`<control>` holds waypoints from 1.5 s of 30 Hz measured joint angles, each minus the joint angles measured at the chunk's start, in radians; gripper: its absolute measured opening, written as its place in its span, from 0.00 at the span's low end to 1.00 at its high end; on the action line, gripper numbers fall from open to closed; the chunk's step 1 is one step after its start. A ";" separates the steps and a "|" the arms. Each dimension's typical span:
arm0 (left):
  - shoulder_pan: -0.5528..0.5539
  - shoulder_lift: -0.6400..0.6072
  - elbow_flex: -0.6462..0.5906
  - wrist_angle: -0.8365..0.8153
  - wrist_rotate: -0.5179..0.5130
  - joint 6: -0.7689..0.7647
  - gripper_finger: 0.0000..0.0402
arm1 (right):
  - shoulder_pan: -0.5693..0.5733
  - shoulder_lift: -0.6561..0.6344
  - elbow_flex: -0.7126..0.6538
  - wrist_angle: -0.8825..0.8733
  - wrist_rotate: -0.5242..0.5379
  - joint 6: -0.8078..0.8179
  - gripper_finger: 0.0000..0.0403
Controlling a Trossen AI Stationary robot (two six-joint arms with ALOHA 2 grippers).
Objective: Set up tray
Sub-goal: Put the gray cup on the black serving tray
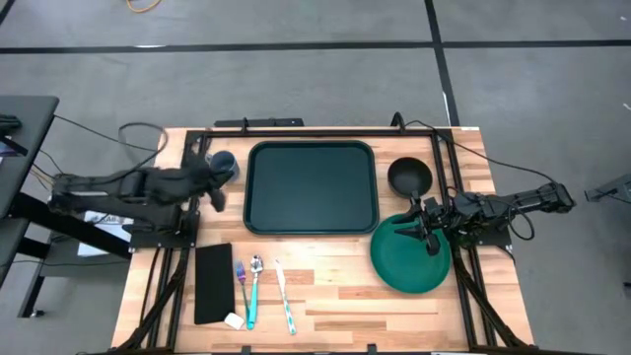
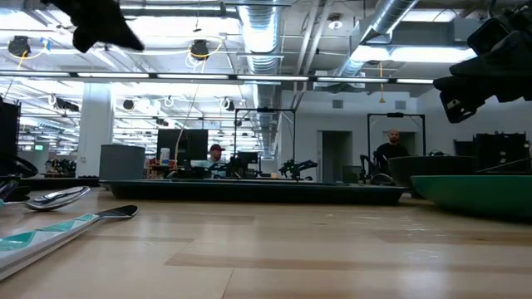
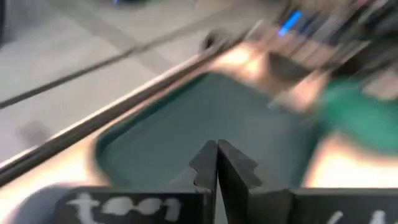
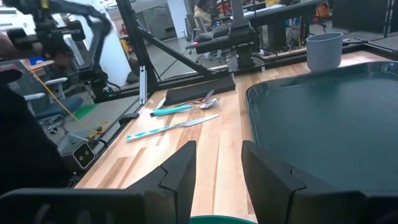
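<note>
Green tray [image 1: 312,187] – people in low view

Left arm reaches in from the table's left side, forearm roughly level. Left gripper [image 3: 217,163] raised off the surface, fingers pressed together, nothing between them.

Right arm comes in from the right edge. Right gripper [image 4: 217,163] also held above the table, fingers [image 4: 177,168] spread apart, empty.
</note>
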 joint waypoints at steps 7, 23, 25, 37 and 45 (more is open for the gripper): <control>0.190 0.401 0.224 -0.491 0.002 0.023 0.07 | 0.000 0.000 0.000 0.000 0.000 0.000 0.30; 0.673 0.687 0.226 -0.347 0.394 0.461 0.37 | 0.000 0.000 0.000 0.000 0.000 0.000 0.30; 0.705 0.695 0.226 -0.335 0.425 0.476 0.38 | 0.000 0.000 0.000 0.000 0.000 0.000 0.30; 0.730 0.700 0.112 -0.242 0.447 0.502 0.36 | 0.000 0.000 0.000 0.000 0.000 0.000 0.30; 0.731 0.700 0.046 -0.159 0.399 0.507 0.35 | 0.000 0.000 0.000 0.000 0.000 0.000 0.30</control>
